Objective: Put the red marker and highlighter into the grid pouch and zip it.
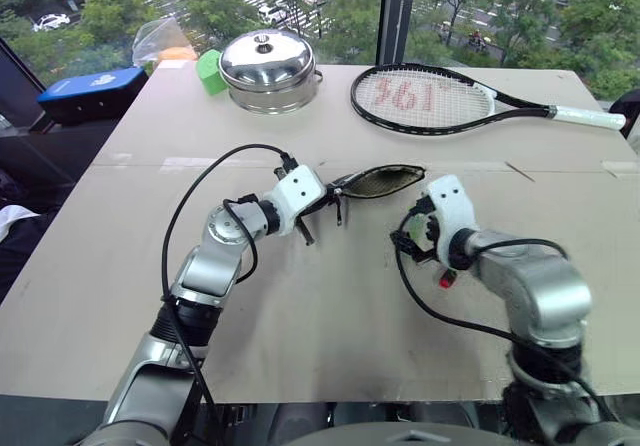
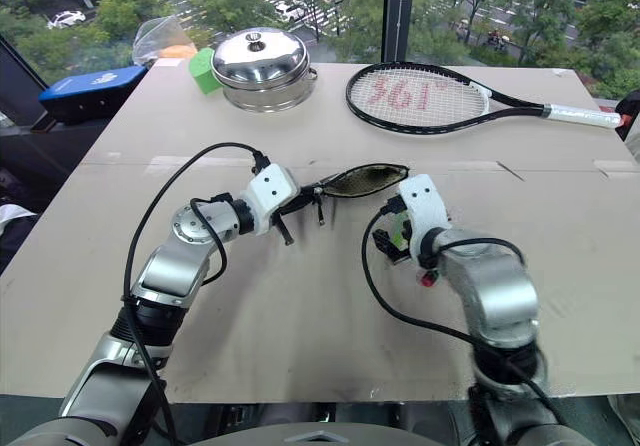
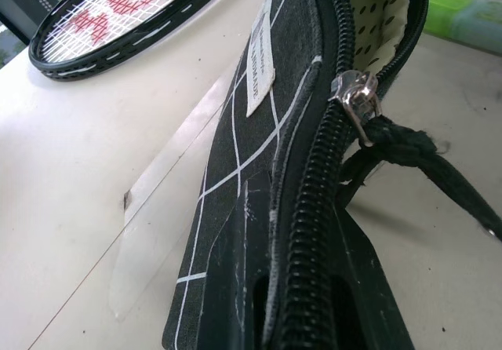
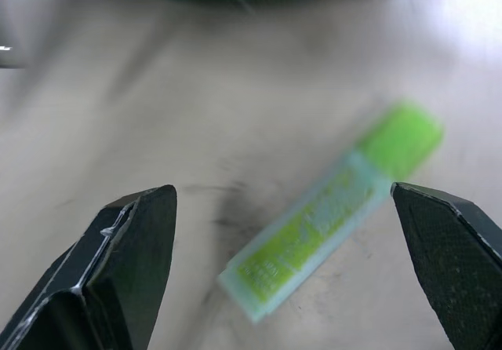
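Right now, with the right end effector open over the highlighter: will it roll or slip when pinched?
The highlighter lies flat on the table, free between the open fingers of the right end effector. Its long smooth plastic body probably slips a little. It looks chunky and flattish, so likely skids rather than rolls. Probably light and stiff.

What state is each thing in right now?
grid pouch: zip open, held up on edge.
left gripper: shut on the pouch's end.
right gripper: open, empty, over the highlighter.
highlighter: capped, lying loose on the table.
steel pot: lid on.
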Robot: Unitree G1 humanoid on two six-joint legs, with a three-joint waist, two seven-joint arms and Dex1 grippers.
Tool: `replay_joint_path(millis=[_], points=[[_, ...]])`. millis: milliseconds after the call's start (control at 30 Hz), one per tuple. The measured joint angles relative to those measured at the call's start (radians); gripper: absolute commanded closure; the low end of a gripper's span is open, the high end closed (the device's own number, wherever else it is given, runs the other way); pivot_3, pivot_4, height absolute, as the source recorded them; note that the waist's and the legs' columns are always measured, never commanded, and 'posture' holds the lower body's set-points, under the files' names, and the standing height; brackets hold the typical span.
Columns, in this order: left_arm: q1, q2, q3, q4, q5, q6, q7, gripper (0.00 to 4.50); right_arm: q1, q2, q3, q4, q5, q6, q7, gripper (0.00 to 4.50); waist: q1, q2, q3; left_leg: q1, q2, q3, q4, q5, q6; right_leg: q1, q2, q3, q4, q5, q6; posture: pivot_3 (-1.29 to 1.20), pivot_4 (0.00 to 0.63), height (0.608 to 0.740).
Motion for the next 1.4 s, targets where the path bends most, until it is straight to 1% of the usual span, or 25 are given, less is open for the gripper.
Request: replay_joint_path(millis=[67,100,133,167,200,233,267,300,333,367,400,500,533,600,633,667,733,800,933,1033,1133,1200,1267,1300,1400], points=[[0.0,0.001,-0.002,0.0,-0.001,0.002,0.0,4.5,0.001,0.043,0.004,0.053,-0.031,-0.03,-0.074,0.06,0.001,0.0,0.0,0.0,0.0,0.0,0.0,0.002,-0.003,0.0,0.0,0.0,0.0,0.0,0.0,0.0,0.15,0.74],[0.0,0.003,-0.002,-0.001,-0.001,0.003,0.0,4.5,0.003,0.058,0.014,0.075,-0.044,-0.057,-0.111,0.29,0.001,-0.002,-0.002,0.0,0.0,0.0,0.0,0.002,-0.003,0.0,0.0,0.0,-0.001,0.0,0.0,0.0,0.15,0.74],[0.0,0.004,-0.002,-0.001,-0.001,0.006,0.0,4.5,0.009,0.064,0.025,0.088,-0.05,-0.076,-0.133,0.64,0.0,-0.003,-0.002,0.0,0.0,0.0,0.0,0.002,-0.003,0.001,0.0,0.0,-0.001,0.0,0.0,0.0,0.15,0.74],[0.0,0.004,-0.002,-0.001,-0.001,0.008,0.0,4.5,0.011,0.065,0.028,0.091,-0.049,-0.085,-0.136,0.88,-0.001,-0.004,-0.002,0.0,0.0,0.0,0.0,0.002,-0.003,0.001,-0.001,0.0,-0.001,0.0,0.0,0.0,0.15,0.74],[0.0,0.004,-0.002,-0.003,-0.001,0.011,0.0,4.5,0.014,0.07,0.031,0.099,-0.049,-0.096,-0.142,1.3,-0.001,-0.004,-0.003,0.0,0.0,0.0,0.0,0.002,-0.003,0.001,-0.001,0.001,-0.001,0.0,0.0,0.0,0.15,0.74],[0.002,0.004,-0.002,-0.007,-0.001,0.016,0.0,4.5,0.021,0.079,0.042,0.103,-0.048,-0.107,-0.151,1.87,-0.001,-0.004,-0.003,0.001,0.0,0.0,0.0,0.001,-0.002,0.001,-0.001,0.001,-0.001,0.0,0.0,0.0,0.15,0.74],[0.003,0.004,-0.002,-0.012,-0.001,0.019,0.0,4.5,0.021,0.078,0.051,0.103,-0.044,-0.11,-0.152,2.25,-0.001,-0.004,-0.003,0.001,0.001,0.0,0.0,0.001,-0.001,0.001,-0.001,0.001,0.0,0.0,0.0,0.0,0.15,0.74],[0.003,0.004,-0.002,-0.014,-0.001,0.02,0.0,4.5,0.021,0.076,0.063,0.099,-0.041,-0.111,-0.152,2.82,0.0,-0.004,-0.003,0.001,0.001,-0.001,0.0,0.001,-0.001,0.001,-0.001,0.001,0.0,0.0,0.0,0.0,0.15,0.74],[0.003,0.004,-0.002,-0.014,-0.001,0.021,0.0,4.5,0.022,0.071,0.072,0.096,-0.036,-0.111,-0.151,3.2,0.001,-0.004,-0.002,0.001,0.001,-0.001,0.0,0.001,-0.001,0.001,-0.001,0.0,0.0,0.0,0.0,0.0,0.15,0.74],[0.003,0.004,-0.002,-0.014,-0.002,0.021,0.0,4.5,0.022,0.049,0.09,0.086,-0.03,-0.11,-0.149,3.74,0.004,-0.003,-0.002,0.001,0.001,-0.001,0.0,0.001,-0.001,0.001,-0.001,0.0,0.0,0.0,0.0,0.0,0.15,0.74],[0.004,0.005,-0.002,-0.014,-0.002,0.021,0.0,4.5,0.022,0.033,0.097,0.081,-0.026,-0.108,-0.146,3.75,0.005,-0.003,-0.002,0.001,0.001,-0.002,0.0,0.001,-0.001,0.001,-0.002,0.0,0.0,0.0,0.0,0.0,0.15,0.74],[0.005,0.006,-0.002,-0.014,-0.004,0.021,0.0,4.5,0.022,-0.129,0.153,0.024,-0.014,-0.099,-0.108,3.75,0.008,-0.002,-0.001,-0.001,-0.001,-0.002,0.001,0.001,-0.002,0.001,-0.004,-0.001,-0.001,0.0,0.0,0.0,0.15,0.74],[0.005,0.008,-0.002,-0.014,-0.004,0.021,0.001,4.5,0.021,-0.261,0.175,-0.016,0.001,-0.09,-0.067,3.75,0.006,-0.001,0.0,-0.002,-0.001,-0.001,0.001,0.001,-0.002,0.001,-0.004,0.0,-0.003,0.0,0.0,0.0,0.15,0.74],[0.006,0.012,-0.001,-0.013,-0.004,0.02,0.002,4.5,0.012,-0.402,0.206,-0.074,0.029,-0.08,-0.009,3.75,0.001,0.0,0.0,-0.002,-0.002,0.001,0.001,0.001,-0.001,0.0,-0.004,0.001,-0.003,0.0,0.001,0.0,0.15,0.74],[0.005,0.013,-0.002,-0.013,-0.004,0.02,0.002,4.5,-0.008,-0.495,0.223,-0.134,0.07,-0.061,0.051,3.75,-0.003,0.0,0.0,-0.001,-0.001,0.001,0.0,0.001,-0.001,0.0,-0.003,0.001,-0.003,0.0,0.001,0.0,0.15,0.74],[0.004,0.012,-0.003,-0.012,-0.004,0.018,0.002,4.5,-0.029,-0.542,0.234,-0.17,0.101,-0.05,0.09,3.75,-0.009,0.0,0.0,-0.001,-0.001,0.001,0.0,-0.001,0.002,0.0,-0.002,0.001,-0.003,0.0,0.001,0.0,0.15,0.74],[0.002,0.011,-0.006,-0.01,-0.004,0.005,0.0,4.5,-0.107,-0.686,0.262,-0.255,0.178,-0.038,0.192,3.75,-0.017,0.0,0.001,0.0,0.0,-0.001,-0.002,-0.002,0.003,0.0,0.0,-0.001,-0.002,0.0,0.001,0.0,0.15,0.74],[0.001,0.011,-0.008,-0.009,-0.003,-0.006,-0.001,4.5,-0.16,-0.729,0.263,-0.263,0.203,-0.032,0.227,3.75,-0.023,0.0,0.001,0.0,0.001,-0.003,-0.002,-0.002,0.003,0.0,0.002,-0.001,-0.002,0.0,0.0,0.0,0.15,0.74],[-0.001,0.006,-0.035,-0.006,0.005,-0.03,-0.01,4.5,-0.27,-0.723,0.307,-0.231,0.243,-0.031,0.253,3.75,-0.024,0.0,0.001,0.001,0.002,-0.003,-0.002,-0.002,0.003,0.0,0.002,-0.001,-0.001,0.0,0.0,0.0,0.15,0.74],[0.0,0.004,-0.056,-0.007,0.014,-0.07,-0.02,4.5,-0.342,-0.704,0.388,-0.161,0.248,-0.066,0.255,3.75,-0.023,0.0,0.001,0.0,0.002,-0.002,-0.002,-0.002,0.003,0.0,-0.001,0.0,-0.002,0.0,0.0,0.0,0.15,0.74],[0.003,0.004,-0.079,-0.013,0.025,-0.118,-0.035,4.5,-0.408,-0.684,0.512,-0.049,0.22,-0.162,0.259,3.75,-0.022,0.0,0.001,-0.001,0.0,0.0,-0.001,-0.002,0.003,0.0,-0.004,0.0,-0.002,0.0,0.0,0.0,0.15,0.74],[0.004,0.0,-0.089,-0.019,0.025,-0.137,-0.043,4.5,-0.445,-0.647,0.592,0.052,0.185,-0.252,0.274,3.75,-0.023,0.0,0.001,-0.001,0.0,0.001,0.0,-0.002,0.003,0.0,-0.004,0.001,-0.003,0.0,0.0,0.0,0.15,0.74],[0.006,-0.003,-0.101,-0.034,0.025,-0.144,-0.051,4.5,-0.46,-0.614,0.638,0.141,0.157,-0.332,0.288,2.72,-0.021,0.0,0.001,-0.001,0.0,0.001,0.0,-0.002,0.003,0.0,-0.004,0.0,-0.003,0.0,0.001,0.0,0.15,0.74],[0.01,-0.004,-0.103,-0.043,0.025,-0.144,-0.056,4.5,-0.466,-0.609,0.654,0.18,0.141,-0.378,0.297,2.39,-0.02,0.0,0.001,-0.001,0.0,0.0,0.0,-0.001,0.003,0.0,-0.004,0.0,-0.003,0.0,0.001,0.0,0.15,0.74],[0.026,-0.008,-0.106,-0.053,0.024,-0.132,-0.056,4.5,-0.461,-0.614,0.642,0.213,0.116,-0.461,0.322,0.78,-0.019,0.0,0.001,-0.002,0.0,0.0,0.0,-0.001,0.003,0.0,-0.003,0.0,-0.003,0.0,0.001,0.0,0.15,0.74]])
